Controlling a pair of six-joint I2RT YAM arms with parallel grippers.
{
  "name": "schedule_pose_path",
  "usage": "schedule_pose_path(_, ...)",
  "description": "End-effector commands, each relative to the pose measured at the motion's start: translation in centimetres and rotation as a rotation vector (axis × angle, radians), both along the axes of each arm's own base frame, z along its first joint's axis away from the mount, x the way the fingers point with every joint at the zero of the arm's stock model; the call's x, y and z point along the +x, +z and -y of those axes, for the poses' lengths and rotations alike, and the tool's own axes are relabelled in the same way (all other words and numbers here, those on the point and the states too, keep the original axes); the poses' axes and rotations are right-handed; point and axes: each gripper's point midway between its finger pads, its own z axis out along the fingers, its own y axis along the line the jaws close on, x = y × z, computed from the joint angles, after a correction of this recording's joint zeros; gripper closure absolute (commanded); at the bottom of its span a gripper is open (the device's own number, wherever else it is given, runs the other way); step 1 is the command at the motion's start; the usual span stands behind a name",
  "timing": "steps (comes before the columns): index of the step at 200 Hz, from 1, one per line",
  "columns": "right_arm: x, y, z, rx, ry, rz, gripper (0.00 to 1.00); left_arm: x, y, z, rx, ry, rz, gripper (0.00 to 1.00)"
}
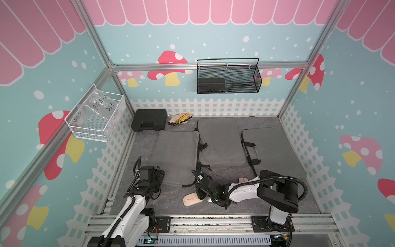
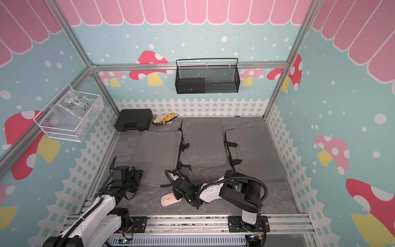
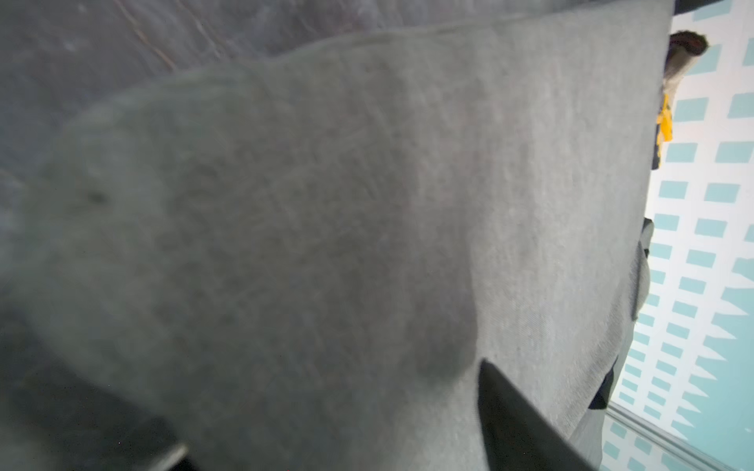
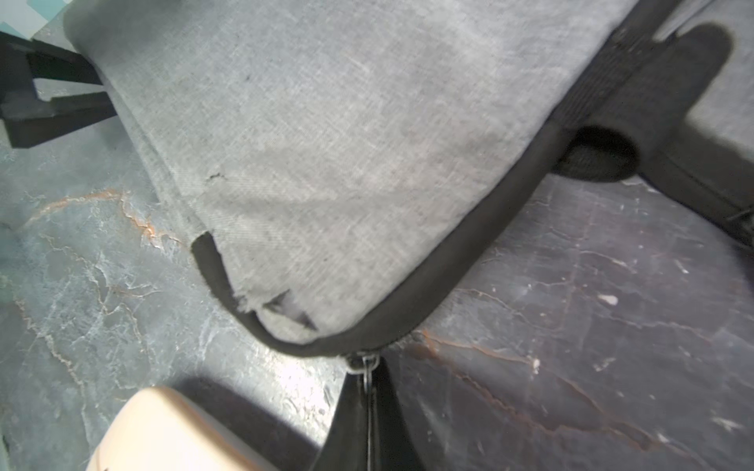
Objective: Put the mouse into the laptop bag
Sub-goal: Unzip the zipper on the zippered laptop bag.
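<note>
A pale pink mouse (image 1: 190,199) (image 2: 167,199) lies on the dark tabletop near the front edge, and its end shows in the right wrist view (image 4: 163,432). The leftmost grey laptop bag (image 1: 175,154) (image 2: 158,151) lies flat behind it. My right gripper (image 1: 198,186) (image 4: 367,375) is at the bag's near right corner, beside the mouse, and is shut on the metal zipper pull (image 4: 363,362). My left gripper (image 1: 159,173) (image 2: 137,174) is at the bag's near left corner. The bag's fabric (image 3: 367,204) bulges up between its fingers (image 3: 510,428).
Two more grey bags (image 1: 218,141) (image 1: 273,149) lie to the right. A black case (image 1: 148,119) and work gloves (image 1: 179,118) sit at the back. A second pale pink mouse-like thing (image 1: 242,180) peeks out behind my right forearm. Mesh baskets (image 1: 228,77) (image 1: 96,115) hang on the walls.
</note>
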Motion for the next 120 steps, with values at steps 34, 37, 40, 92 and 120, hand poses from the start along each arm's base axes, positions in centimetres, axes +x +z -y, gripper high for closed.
schedule_pose_path(34,-1.6,0.6,-1.8,0.017,0.038,-0.011,1.00,-1.5,-2.1,0.9,-0.058,-0.013,-0.067,0.95)
schedule_pose_path(37,-1.7,0.5,-2.0,0.017,0.042,-0.013,1.00,-1.6,-2.0,0.9,-0.058,-0.012,-0.066,0.95)
schedule_pose_path(40,-1.8,0.5,-2.2,0.017,0.045,-0.013,1.00,-1.6,-1.9,0.9,-0.055,-0.009,-0.063,0.95)
schedule_pose_path(92,-2.6,-0.2,-5.5,0.018,0.101,-0.035,1.00,-2.1,-0.6,0.6,-0.046,0.006,-0.027,0.99)
schedule_pose_path(120,-2.9,-1.3,-7.7,0.005,0.132,-0.050,1.00,-2.4,0.2,0.6,-0.049,0.006,-0.009,1.00)
